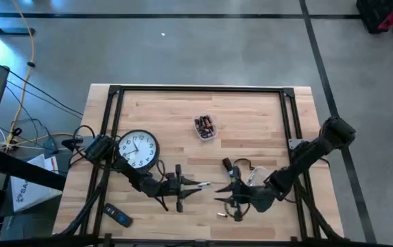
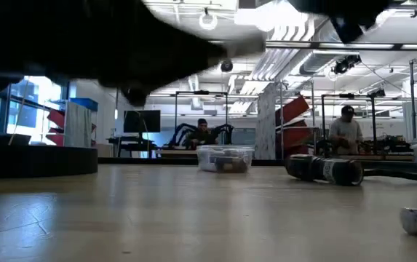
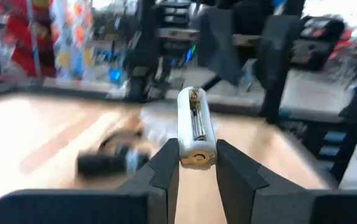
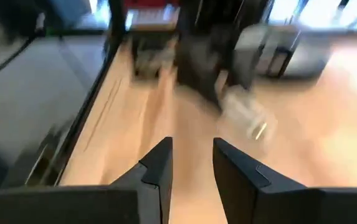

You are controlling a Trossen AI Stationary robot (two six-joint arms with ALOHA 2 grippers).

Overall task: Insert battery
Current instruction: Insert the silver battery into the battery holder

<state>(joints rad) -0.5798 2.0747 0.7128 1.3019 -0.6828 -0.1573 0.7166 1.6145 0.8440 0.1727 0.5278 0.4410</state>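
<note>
1. White cylindrical battery holder (image 3: 196,127) clamped between the left gripper's (image 3: 197,163) two dark fingers, pointing forward, with a gold contact at its near end and an open slot along its top.
2. In the overhead view, left gripper (image 1: 195,186) low over the front middle of the wooden table (image 1: 251,113), tip pointing right.
3. Right gripper (image 1: 225,194) just beside it, facing it, fingers apart with nothing between them; in its own wrist view, only bare wood in the gap (image 4: 190,165).
4. Small loose battery (image 1: 220,215) on the wood near the front edge, below the right gripper.
5. Clear tub of batteries (image 1: 205,127) farther back at centre, well apart from both grippers, with open wood all round it.
6. Round wall clock (image 1: 138,149) at the left, remote control (image 1: 118,217) near the front left corner.
7. Black frame rails (image 1: 199,89) along the back and side edges.
</note>
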